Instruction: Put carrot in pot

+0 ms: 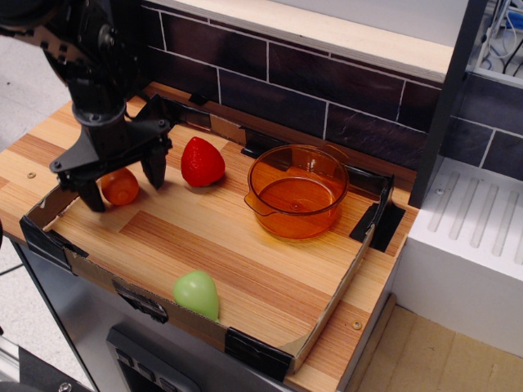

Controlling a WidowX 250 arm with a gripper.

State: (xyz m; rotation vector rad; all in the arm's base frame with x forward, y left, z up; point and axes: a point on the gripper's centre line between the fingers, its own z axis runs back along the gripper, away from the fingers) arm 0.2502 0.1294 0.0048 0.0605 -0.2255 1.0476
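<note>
Where the wooden table point(245, 269) meets its low cardboard rim at the left, the carrot point(121, 187) lies on the boards, a small glossy orange lump, rounded, its taper hard to make out. Part of it is hidden behind the black pincer point(122, 184), which stands open with one finger on each side of the carrot; whether either finger touches it cannot be told. Just to the right lies a strawberry point(202, 162), red, glossy and pointed at the top. Further right, well apart from the carrot, stands the pot point(297, 191), round, translucent amber plastic with small side handles, nothing seen inside. Near the front rim rests a pale green egg point(196, 293), smooth and matte. Behind runs a wall of dark tiles point(327, 90) with pale joints. Upper arm is cut off by the frame.
</note>
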